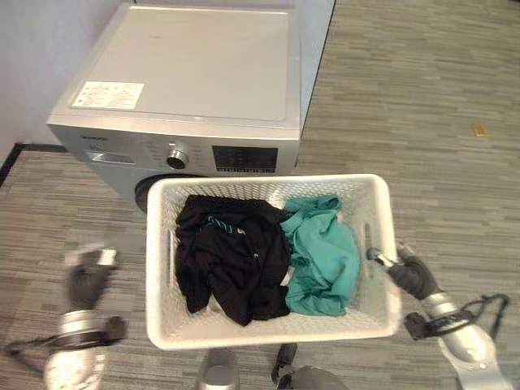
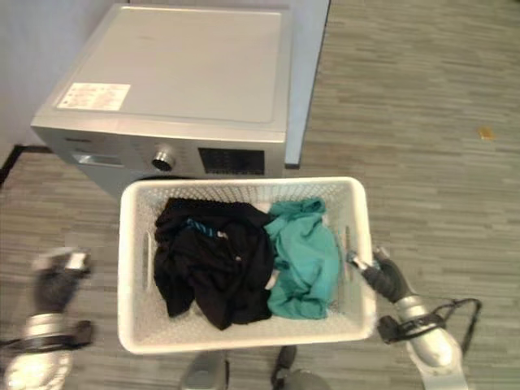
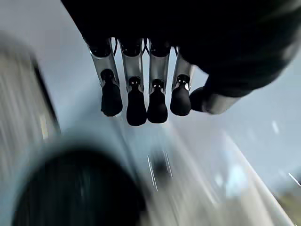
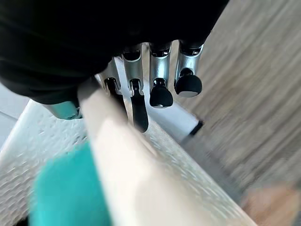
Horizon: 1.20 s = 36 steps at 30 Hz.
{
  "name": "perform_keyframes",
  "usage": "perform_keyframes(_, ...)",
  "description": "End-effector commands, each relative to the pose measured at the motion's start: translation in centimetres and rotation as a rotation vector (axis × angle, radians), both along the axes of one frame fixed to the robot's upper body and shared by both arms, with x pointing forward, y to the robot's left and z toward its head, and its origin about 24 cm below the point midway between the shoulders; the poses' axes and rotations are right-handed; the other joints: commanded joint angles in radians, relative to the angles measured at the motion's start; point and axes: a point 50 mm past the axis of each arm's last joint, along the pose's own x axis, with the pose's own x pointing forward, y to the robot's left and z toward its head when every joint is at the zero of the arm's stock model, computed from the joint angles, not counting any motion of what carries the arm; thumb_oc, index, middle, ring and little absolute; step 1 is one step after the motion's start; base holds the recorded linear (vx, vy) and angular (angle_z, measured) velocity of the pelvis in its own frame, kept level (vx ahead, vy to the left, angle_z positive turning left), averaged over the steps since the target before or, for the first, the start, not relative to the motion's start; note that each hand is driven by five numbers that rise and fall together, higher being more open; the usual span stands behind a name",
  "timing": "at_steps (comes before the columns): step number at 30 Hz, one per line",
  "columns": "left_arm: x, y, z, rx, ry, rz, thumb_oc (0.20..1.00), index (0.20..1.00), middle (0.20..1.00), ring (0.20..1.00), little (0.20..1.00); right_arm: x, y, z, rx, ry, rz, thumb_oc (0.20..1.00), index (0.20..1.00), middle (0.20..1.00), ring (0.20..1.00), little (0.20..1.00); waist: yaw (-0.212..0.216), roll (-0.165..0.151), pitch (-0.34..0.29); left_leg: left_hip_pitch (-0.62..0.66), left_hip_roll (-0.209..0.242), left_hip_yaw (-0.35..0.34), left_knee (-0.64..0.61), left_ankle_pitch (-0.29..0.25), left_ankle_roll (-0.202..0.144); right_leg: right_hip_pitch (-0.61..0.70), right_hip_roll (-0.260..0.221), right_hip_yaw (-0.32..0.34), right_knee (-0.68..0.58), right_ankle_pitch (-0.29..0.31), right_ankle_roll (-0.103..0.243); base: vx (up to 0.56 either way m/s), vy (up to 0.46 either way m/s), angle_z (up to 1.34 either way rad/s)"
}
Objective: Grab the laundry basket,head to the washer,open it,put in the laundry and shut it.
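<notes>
A white laundry basket [image 1: 268, 184] sits right before me, its far rim close to the front of the silver washer [image 1: 187, 73]. Inside lie crumpled black clothes [image 1: 231, 260] and a teal garment [image 1: 325, 252]. The washer's dark round door [image 1: 149, 192] peeks out behind the basket's far left corner and looks closed. My right hand [image 1: 414, 276] is at the basket's right side, fingers hooked over the rim [image 4: 127, 160] by the handle slot. My left hand [image 1: 88, 280] hangs apart from the basket's left side, its fingers [image 3: 136, 103] curled and holding nothing.
A pale wall with a dark floor trim [image 1: 12, 158] runs left of the washer. Grey wood-look floor [image 1: 422, 97] spreads to the right, with a small yellowish scrap [image 1: 481, 130] lying on it.
</notes>
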Motion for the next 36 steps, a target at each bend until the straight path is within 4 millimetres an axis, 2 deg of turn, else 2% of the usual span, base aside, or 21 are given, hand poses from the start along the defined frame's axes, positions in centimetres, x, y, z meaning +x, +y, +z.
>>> perform_keyframes(1, -0.9, 0.5, 2.3, 0.084, -0.034, -0.031, 0.2, 0.2, 0.2, 0.2, 0.2, 0.0, -2.1, 4.1, 0.035, -0.156, 0.007, 0.2, 0.2, 0.2, 0.2, 0.2, -0.028, -0.044, -0.105, -0.074, 0.032, -0.006, 0.039, 0.069, -0.021, 0.064, -0.008, 0.05, 0.038, -0.193, 0.008, 0.02, -0.048, -0.02)
perform_keyframes(3, -0.3, 0.3, 3.5, 0.114, -0.078, -0.07, 0.2, 0.2, 0.2, 0.2, 0.2, 0.9, -2.6, 6.1, 0.034, -0.231, 0.026, 0.2, 0.2, 0.2, 0.2, 0.2, -0.022, -0.046, -0.121, -0.066, 0.036, -0.007, 0.039, 0.072, -0.025, 0.078, -0.004, 0.053, 0.032, -0.193, 0.009, 0.01, -0.02, -0.02)
perform_keyframes(6, 0.9, 0.1, 4.3, 0.121, -0.118, -0.114, 0.2, 0.2, 0.2, 0.2, 0.2, 2.2, -2.7, 7.1, 0.039, -0.277, 0.043, 0.2, 0.2, 0.2, 0.2, 0.2, -0.016, -0.043, -0.131, -0.061, 0.037, -0.006, 0.037, 0.076, -0.028, 0.088, -0.003, 0.054, 0.027, -0.192, 0.01, 0.0, -0.008, -0.04)
perform_keyframes(9, 4.3, -0.7, 6.5, 0.154, -0.216, -0.209, 0.2, 0.2, 0.2, 0.2, 0.2, 5.5, -2.0, 9.7, 0.016, -0.362, 0.098, 0.2, 0.2, 0.2, 0.2, 0.2, -0.002, -0.04, -0.155, -0.052, 0.033, -0.007, 0.032, 0.079, -0.03, 0.102, -0.003, 0.05, 0.021, -0.189, 0.014, 0.02, -0.007, -0.08)
perform_keyframes(10, 5.7, -1.1, 7.3, 0.181, -0.243, -0.238, 0.2, 0.2, 0.2, 0.2, 0.2, 6.7, -1.1, 11.1, 0.025, -0.411, 0.138, 0.2, 0.2, 0.2, 0.2, 0.2, 0.005, -0.04, -0.166, -0.05, 0.03, -0.004, 0.031, 0.079, -0.029, 0.105, -0.008, 0.044, 0.021, -0.186, 0.016, 0.0, 0.006, -0.09)
perform_keyframes(17, 7.4, -1.6, 6.7, 0.117, -0.233, -0.297, 0.2, 0.2, 0.2, 0.2, 0.2, 8.4, 0.8, 12.6, 0.096, -0.484, 0.214, 0.2, 0.2, 0.2, 0.2, 0.2, 0.012, -0.046, -0.181, -0.03, 0.02, 0.007, 0.023, 0.063, -0.025, 0.117, -0.02, 0.038, 0.015, -0.178, 0.026, 0.04, 0.008, -0.01)
perform_keyframes(19, 7.9, -1.6, 6.7, 0.101, -0.226, -0.306, 0.2, 0.2, 0.2, 0.2, 0.2, 8.9, 1.3, 13.9, 0.152, -0.53, 0.251, 0.2, 0.2, 0.2, 0.2, 0.2, 0.016, -0.049, -0.188, -0.021, 0.017, 0.009, 0.024, 0.053, -0.023, 0.117, -0.028, 0.04, 0.015, -0.172, 0.03, 0.02, 0.013, -0.07)
perform_keyframes(20, 7.9, -1.5, 6.7, 0.101, -0.227, -0.305, 0.2, 0.2, 0.2, 0.2, 0.2, 9.0, 1.3, 14.0, 0.154, -0.531, 0.252, 0.2, 0.2, 0.2, 0.2, 0.2, 0.017, -0.05, -0.187, -0.021, 0.017, 0.01, 0.024, 0.053, -0.023, 0.117, -0.028, 0.04, 0.015, -0.172, 0.031, 0.02, 0.011, -0.08)
perform_keyframes(24, 8.7, -1.7, 7.4, 0.105, -0.245, -0.328, 0.2, 0.2, 0.2, 0.2, 0.2, 10.1, 1.0, 16.6, 0.22, -0.598, 0.265, 0.2, 0.2, 0.2, 0.2, 0.2, 0.029, -0.057, -0.203, -0.007, 0.018, 0.02, 0.025, 0.047, -0.023, 0.12, -0.035, 0.043, 0.016, -0.167, 0.037, 0.02, 0.001, -0.06)
perform_keyframes(25, 9.3, -2.0, 8.2, 0.119, -0.268, -0.354, 0.2, 0.2, 0.2, 0.2, 0.2, 11.3, 0.5, 17.9, 0.259, -0.599, 0.244, 0.2, 0.2, 0.2, 0.2, 0.2, 0.042, -0.066, -0.218, -0.002, 0.02, 0.023, 0.025, 0.049, -0.024, 0.124, -0.036, 0.042, 0.014, -0.165, 0.04, 0.01, -0.01, -0.12)
perform_keyframes(27, 9.6, -2.0, 8.6, 0.119, -0.288, -0.356, 0.2, 0.2, 0.2, 0.2, 0.2, 12.2, 0.3, 18.9, 0.253, -0.598, 0.234, 0.2, 0.2, 0.2, 0.2, 0.2, 0.046, -0.067, -0.216, -0.001, 0.021, 0.027, 0.026, 0.05, -0.025, 0.125, -0.037, 0.044, 0.012, -0.164, 0.04, 0.0, -0.015, -0.15)
perform_keyframes(28, 10.1, -2.2, 9.4, 0.121, -0.322, -0.37, 0.2, 0.2, 0.2, 0.2, 0.2, 13.6, 0.1, 20.6, 0.252, -0.593, 0.201, 0.2, 0.2, 0.2, 0.2, 0.2, 0.059, -0.077, -0.221, 0.0, 0.021, 0.028, 0.031, 0.052, -0.026, 0.126, -0.036, 0.044, 0.012, -0.163, 0.042, -0.01, -0.015, -0.12)
perform_keyframes(29, 10.2, -2.1, 9.5, 0.118, -0.327, -0.365, 0.2, 0.2, 0.2, 0.2, 0.2, 13.8, 0.3, 20.9, 0.25, -0.596, 0.206, 0.2, 0.2, 0.2, 0.2, 0.2, 0.057, -0.074, -0.218, 0.0, 0.021, 0.03, 0.031, 0.052, -0.026, 0.125, -0.037, 0.045, 0.012, -0.163, 0.042, -0.01, -0.011, -0.12)
perform_keyframes(31, 11.0, -2.5, 10.2, 0.101, -0.354, -0.395, 0.2, 0.2, 0.2, 0.2, 0.2, 15.6, 0.1, 22.6, 0.254, -0.584, 0.159, 0.2, 0.2, 0.2, 0.2, 0.2, 0.068, -0.079, -0.223, 0.003, 0.021, 0.032, 0.032, 0.053, -0.026, 0.13, -0.036, 0.043, 0.009, -0.162, 0.043, 0.01, -0.007, -0.1)
perform_keyframes(32, 11.6, -2.8, 10.6, 0.085, -0.37, -0.418, 0.2, 0.2, 0.2, 0.2, 0.2, 16.6, 0.3, 23.4, 0.262, -0.574, 0.139, 0.2, 0.2, 0.2, 0.2, 0.2, 0.075, -0.081, -0.224, 0.003, 0.021, 0.033, 0.033, 0.053, -0.025, 0.134, -0.036, 0.041, 0.008, -0.163, 0.044, 0.0, 0.0, 0.0)
perform_keyframes(33, 11.6, -2.8, 10.6, 0.083, -0.373, -0.415, 0.2, 0.2, 0.2, 0.2, 0.2, 16.7, 0.4, 23.5, 0.26, -0.576, 0.143, 0.2, 0.2, 0.2, 0.2, 0.2, 0.073, -0.078, -0.222, 0.003, 0.021, 0.033, 0.033, 0.053, -0.025, 0.134, -0.036, 0.041, 0.008, -0.163, 0.044, 0.0, 0.0, 0.0)
perform_keyframes(34, 12.6, -3.3, 11.3, 0.06, -0.392, -0.453, 0.2, 0.2, 0.2, 0.2, 0.2, 18.3, 0.7, 24.4, 0.284, -0.546, 0.092, 0.2, 0.2, 0.2, 0.2, 0.2, 0.084, -0.083, -0.231, 0.004, 0.02, 0.032, 0.03, 0.052, -0.024, 0.14, -0.035, 0.036, 0.005, -0.163, 0.045, 0.03, 0.007, 0.03)
perform_keyframes(36, 14.0, -3.9, 12.2, 0.03, -0.408, -0.486, 0.2, 0.2, 0.2, 0.2, 0.2, 20.1, 1.6, 25.1, 0.326, -0.509, 0.055, 0.2, 0.2, 0.2, 0.2, 0.2, 0.092, -0.08, -0.236, 0.003, 0.016, 0.029, 0.029, 0.05, -0.022, 0.145, -0.034, 0.03, 0.003, -0.163, 0.047, 0.05, 0.018, 0.02)
